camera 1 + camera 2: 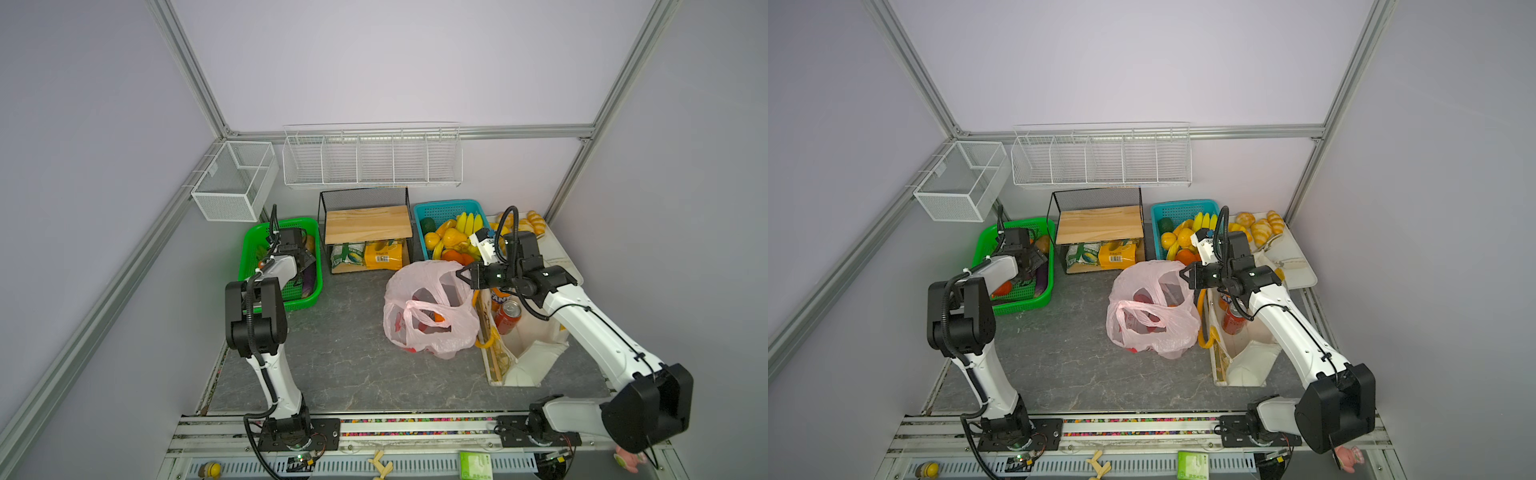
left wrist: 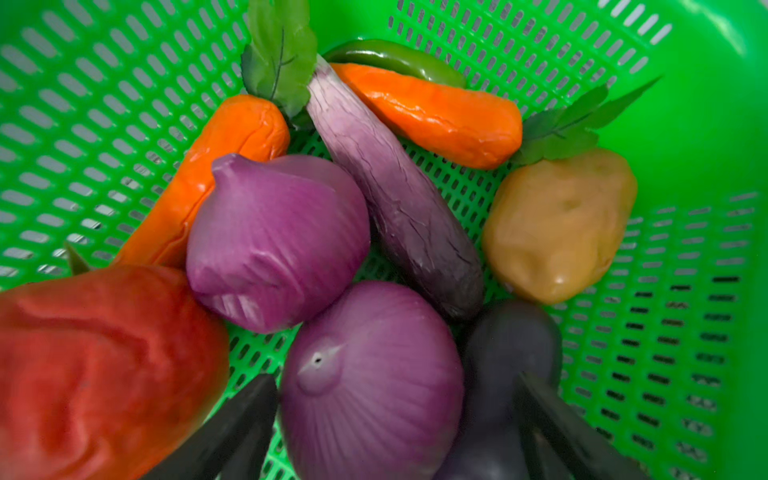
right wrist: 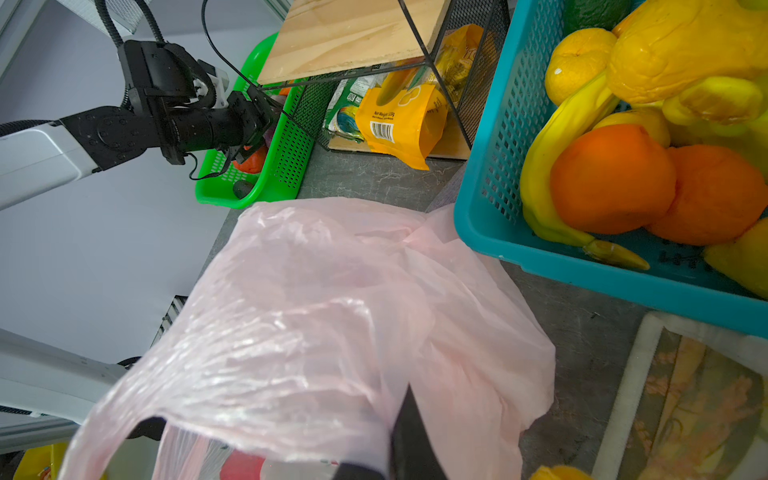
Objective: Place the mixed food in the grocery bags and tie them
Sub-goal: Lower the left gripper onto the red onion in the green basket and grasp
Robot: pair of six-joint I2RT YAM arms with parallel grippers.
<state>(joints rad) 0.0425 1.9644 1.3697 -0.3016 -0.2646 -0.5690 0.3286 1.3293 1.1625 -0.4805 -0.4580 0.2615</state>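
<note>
My left gripper (image 1: 305, 261) (image 2: 395, 380) reaches down into the green basket (image 1: 249, 249), open, with its jaws on either side of a purple onion (image 2: 374, 374). Around that onion lie a second purple onion (image 2: 278, 241), a red vegetable (image 2: 95, 365), eggplants and carrots. The pink plastic bag (image 1: 432, 316) (image 1: 1154, 316) stands mid-table with red and orange items showing through it. My right gripper (image 1: 460, 274) (image 3: 409, 436) is shut on the bag's upper edge and holds it up. The cream canvas tote (image 1: 536, 353) lies beside it, holding the Fanta can (image 1: 498, 297) and the red soda can (image 1: 509, 318).
A teal basket (image 1: 449, 208) of bananas and oranges sits behind the pink bag. A black wire shelf (image 1: 365, 224) with a wooden board stands at the back, with snack packets (image 1: 382, 253) beneath. A tray (image 1: 561, 253) with croissants sits at the far right.
</note>
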